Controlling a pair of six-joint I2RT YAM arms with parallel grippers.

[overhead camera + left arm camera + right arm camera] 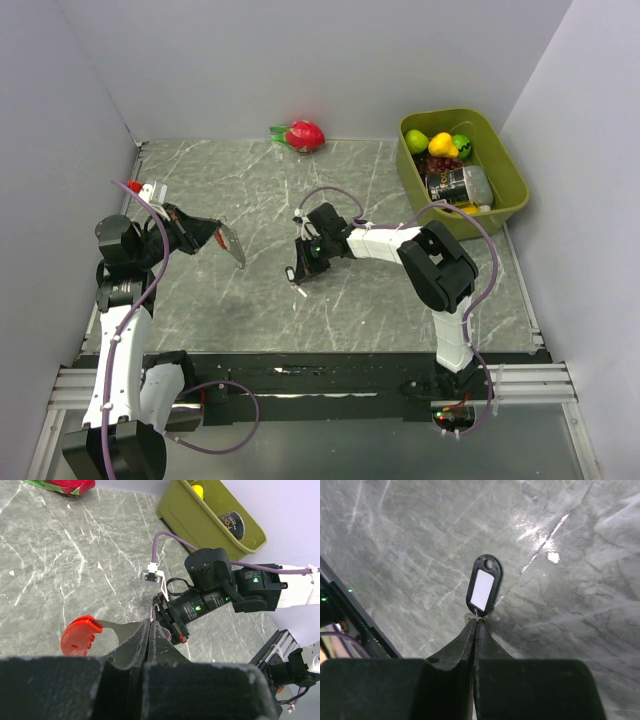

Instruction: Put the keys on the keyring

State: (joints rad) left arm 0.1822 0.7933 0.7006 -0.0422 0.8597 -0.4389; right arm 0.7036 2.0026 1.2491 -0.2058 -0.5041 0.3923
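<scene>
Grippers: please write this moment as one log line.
left gripper: shut on red-headed key | right gripper: shut on black key tag | key and tag apart, not joined

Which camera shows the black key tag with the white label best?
Right wrist: the key tag faces the camera, label clear, at the tips of the shut right gripper. Top external shows only a dark speck; in left wrist I cannot pick it out.

The slim left arm [115,350] and right arm [450,335] are wearing glossy white link shells between chunky matte-black joint housings. A thin purple cable [150,290] is running along each (the right one [495,262] arcing widest). Small green lights [197,608] are glowing on the right wrist, and the right gripper [475,624] is showing matte-black fingers tapering finely.
</scene>
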